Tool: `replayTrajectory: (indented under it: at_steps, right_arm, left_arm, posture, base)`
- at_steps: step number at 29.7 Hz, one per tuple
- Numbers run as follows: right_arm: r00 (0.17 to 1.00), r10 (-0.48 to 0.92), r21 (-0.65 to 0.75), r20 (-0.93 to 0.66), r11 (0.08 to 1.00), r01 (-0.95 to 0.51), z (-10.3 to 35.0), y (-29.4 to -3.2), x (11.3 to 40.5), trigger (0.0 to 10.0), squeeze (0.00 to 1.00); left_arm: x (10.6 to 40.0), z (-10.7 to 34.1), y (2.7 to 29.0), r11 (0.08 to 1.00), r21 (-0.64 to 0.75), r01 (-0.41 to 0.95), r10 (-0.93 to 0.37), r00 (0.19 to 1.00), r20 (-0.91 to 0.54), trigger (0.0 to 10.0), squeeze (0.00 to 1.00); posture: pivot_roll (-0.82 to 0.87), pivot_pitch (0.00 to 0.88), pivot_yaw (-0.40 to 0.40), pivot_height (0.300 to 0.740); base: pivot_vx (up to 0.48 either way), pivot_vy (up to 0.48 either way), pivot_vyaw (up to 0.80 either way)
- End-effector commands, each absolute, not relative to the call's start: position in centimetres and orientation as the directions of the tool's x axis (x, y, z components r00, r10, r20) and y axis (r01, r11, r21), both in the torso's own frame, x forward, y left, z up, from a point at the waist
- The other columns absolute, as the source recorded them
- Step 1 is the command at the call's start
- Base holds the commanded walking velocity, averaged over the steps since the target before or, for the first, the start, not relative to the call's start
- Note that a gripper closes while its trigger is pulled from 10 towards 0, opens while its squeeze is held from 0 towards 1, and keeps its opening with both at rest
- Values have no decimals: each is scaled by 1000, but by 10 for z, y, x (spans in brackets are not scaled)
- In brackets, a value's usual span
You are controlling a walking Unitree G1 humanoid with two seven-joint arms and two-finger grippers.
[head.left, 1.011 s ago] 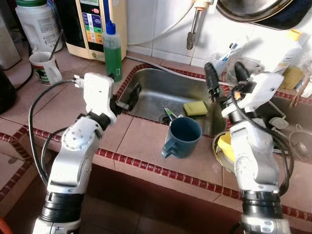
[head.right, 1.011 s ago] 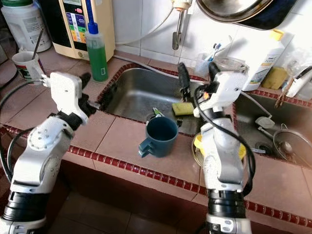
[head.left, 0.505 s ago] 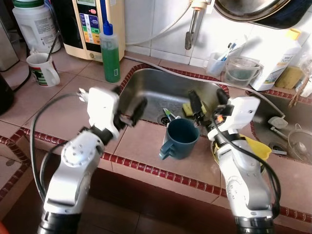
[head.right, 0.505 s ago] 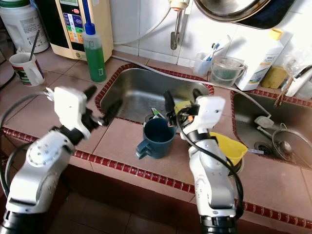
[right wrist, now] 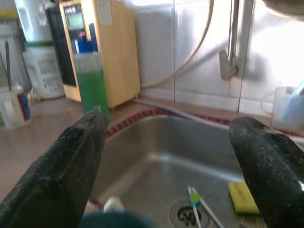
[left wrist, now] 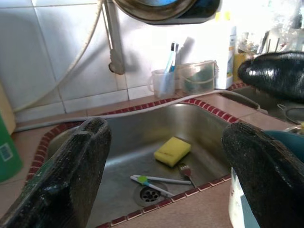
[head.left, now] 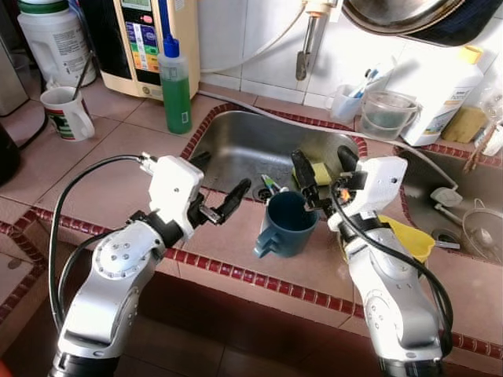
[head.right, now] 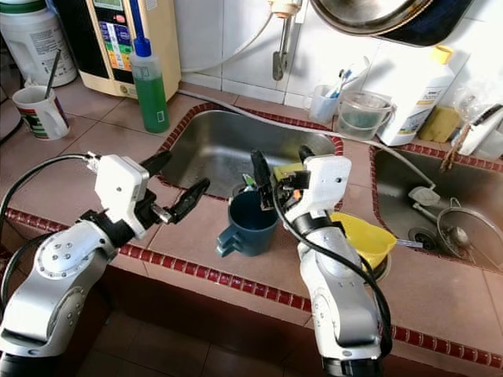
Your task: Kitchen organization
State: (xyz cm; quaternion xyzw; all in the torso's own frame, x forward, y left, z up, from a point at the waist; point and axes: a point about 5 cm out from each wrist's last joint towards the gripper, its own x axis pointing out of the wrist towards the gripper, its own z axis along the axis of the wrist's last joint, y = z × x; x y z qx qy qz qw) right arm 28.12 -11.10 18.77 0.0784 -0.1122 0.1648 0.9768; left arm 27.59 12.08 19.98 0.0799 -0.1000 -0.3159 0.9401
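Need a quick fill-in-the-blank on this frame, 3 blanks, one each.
1. The sponge in the sink is ____ in colour.
2. The blue mug stands on the counter with its mouth facing ____.
3. The right gripper has its fingers ____, above the mug's rim.

Missing words: yellow; up; open
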Motion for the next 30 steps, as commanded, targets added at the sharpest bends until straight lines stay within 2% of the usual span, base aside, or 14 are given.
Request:
replayTrajectory:
  at_steps: [1,9,20,27,30]
  right_arm:
    - [926,296,110,234,938,-328,187,-111,278,10000,0]
    - [934,306,111,183,938,-329,176,-109,268,10000,0]
    - [921,332,97,202,929,-356,189,-108,263,10000,0]
    - [922,324,69,212,936,-345,185,-110,260,10000,0]
    - [943,198,107,267,967,-233,196,-126,267,10000,0]
  left_arm:
    - [272,203,116,772,220,596,-631,760,154,10000,0]
    - [267,198,116,775,210,596,-627,765,145,10000,0]
    - [268,210,116,771,225,596,-633,754,176,10000,0]
    - [264,200,113,751,220,622,-656,741,144,10000,0]
    - [260,195,108,724,219,654,-685,719,117,10000,0]
  posture:
    - [-164,77,-56,732]
    - [-162,79,-57,732]
    - [-163,68,-60,732]
    - [-165,66,-60,732]
    - [-169,64,-55,732]
  base:
    - [0,0,0]
    - [0,0,0]
    - [0,0,0]
    - [0,0,0]
    - [0,0,0]
